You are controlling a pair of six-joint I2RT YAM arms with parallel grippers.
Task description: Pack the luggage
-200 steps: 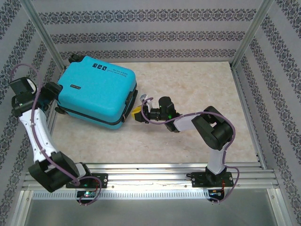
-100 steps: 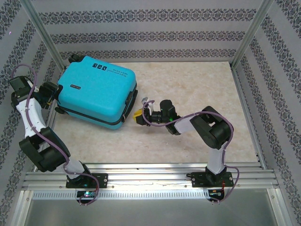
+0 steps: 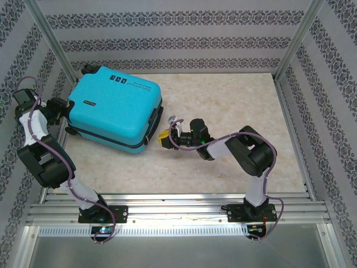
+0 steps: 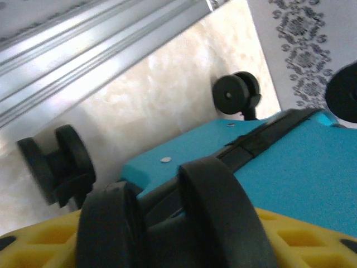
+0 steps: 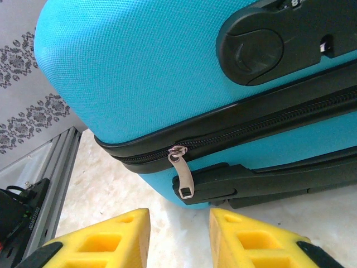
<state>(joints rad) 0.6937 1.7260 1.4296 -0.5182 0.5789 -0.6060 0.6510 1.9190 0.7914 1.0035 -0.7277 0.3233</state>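
While I watch from above, the right gripper [image 3: 163, 139] sits low on the table [image 3: 240, 106] at about 4 o'clock of the luggage [image 3: 114, 109], pointing at its near right corner. Through the right wrist camera I see its yellow fingers [image 5: 106, 237] spread apart with nothing between them. The silver zipper pull [image 5: 182, 176] hangs just ahead of the gap, not touching.

The luggage lies flat and zipped shut toward 10 o'clock of the table. Its shell is bright turquoise with a fine grain, a black zipper band [image 5: 268, 120] runs around its edge, a black lock [image 5: 268, 42] sits above that band and a black handle [image 5: 251, 184] below it. Small dark marks [image 3: 119, 79] show on the top face near the far edge.

At the case's 9 o'clock end, the left gripper [image 3: 62, 107] is up against it. In the left wrist view a black twin wheel [image 4: 184, 218] stands between its yellow fingers [image 4: 39, 245]; I cannot tell whether they press on it. Farther off, three more black wheels [image 4: 237, 95] [image 4: 56, 164] stick out from the case's end.
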